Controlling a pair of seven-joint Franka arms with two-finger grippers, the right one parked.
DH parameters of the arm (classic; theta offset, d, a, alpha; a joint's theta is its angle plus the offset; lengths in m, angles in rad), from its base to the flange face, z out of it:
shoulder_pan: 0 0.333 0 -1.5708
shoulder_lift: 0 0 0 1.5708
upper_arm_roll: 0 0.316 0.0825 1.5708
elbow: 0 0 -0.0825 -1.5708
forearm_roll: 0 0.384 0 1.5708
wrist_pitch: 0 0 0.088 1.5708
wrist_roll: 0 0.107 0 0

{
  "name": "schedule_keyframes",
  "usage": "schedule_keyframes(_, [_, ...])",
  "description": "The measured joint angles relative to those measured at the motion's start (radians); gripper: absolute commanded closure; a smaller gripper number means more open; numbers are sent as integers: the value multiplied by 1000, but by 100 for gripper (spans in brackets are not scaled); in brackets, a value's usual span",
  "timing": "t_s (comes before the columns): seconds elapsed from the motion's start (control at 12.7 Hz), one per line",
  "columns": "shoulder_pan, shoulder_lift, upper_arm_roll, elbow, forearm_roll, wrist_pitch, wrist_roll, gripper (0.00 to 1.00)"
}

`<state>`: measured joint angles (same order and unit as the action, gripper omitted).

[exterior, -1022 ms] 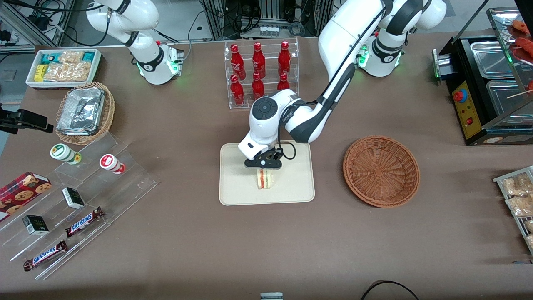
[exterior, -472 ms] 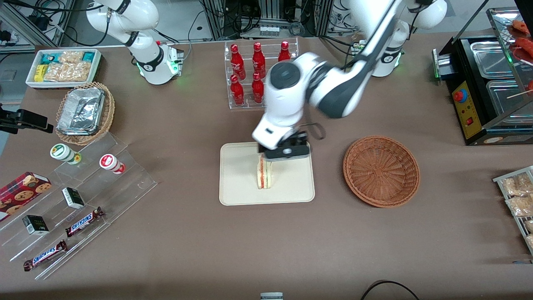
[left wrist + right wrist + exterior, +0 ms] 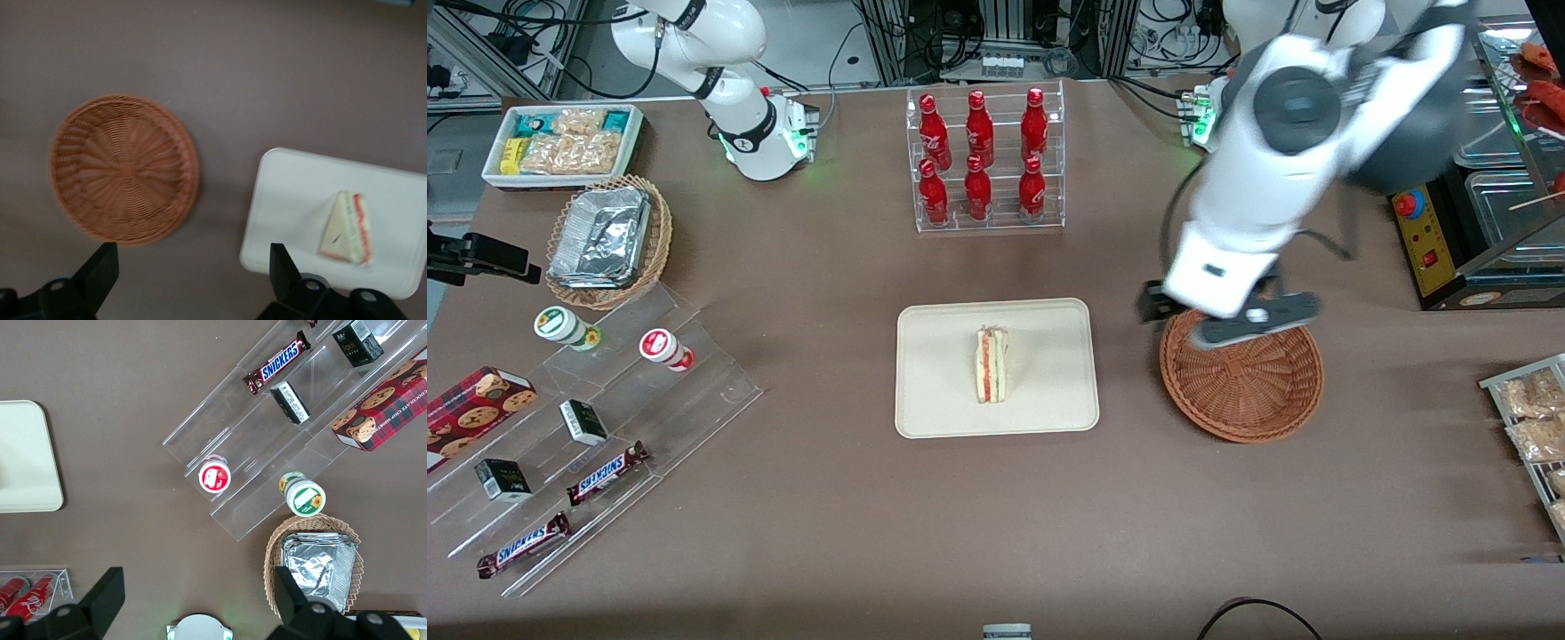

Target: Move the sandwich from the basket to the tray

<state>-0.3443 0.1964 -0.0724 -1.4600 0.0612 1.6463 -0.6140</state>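
The sandwich [image 3: 991,364] stands on its edge in the middle of the cream tray [image 3: 943,409], red filling showing along its cut side. My gripper [image 3: 1209,318] hangs high above the table, open and holding nothing, over the rim of the reddish-brown basket [image 3: 1240,391] on the side nearest the tray. In the left wrist view the basket [image 3: 123,170] is empty, and the sandwich [image 3: 347,227] lies on the tray [image 3: 287,207]. There the gripper [image 3: 191,257] shows its fingers [image 3: 103,263] wide apart over the edges of the basket and the tray. A corner of the tray [image 3: 23,460] shows in the right wrist view.
A clear rack of red bottles [image 3: 983,160] stands farther from the camera than the tray. Toward the parked arm's end are a foil-lined basket [image 3: 609,240], a white snack bin [image 3: 560,142] and acrylic steps with snacks [image 3: 587,427]. A black food warmer [image 3: 1467,178] stands at the working arm's end.
My gripper let go of the sandwich, opened, rose off the tray and swung toward the basket. The sandwich stays on the tray where it was set.
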Motion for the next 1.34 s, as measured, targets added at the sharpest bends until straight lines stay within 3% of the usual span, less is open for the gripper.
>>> schedule_keyframes(0.47, [242, -197, 6, -85, -18, -153, 453, 0])
schedule_keyframes(1.34, [270, -198, 101, -93, -27, -130, 655, 0])
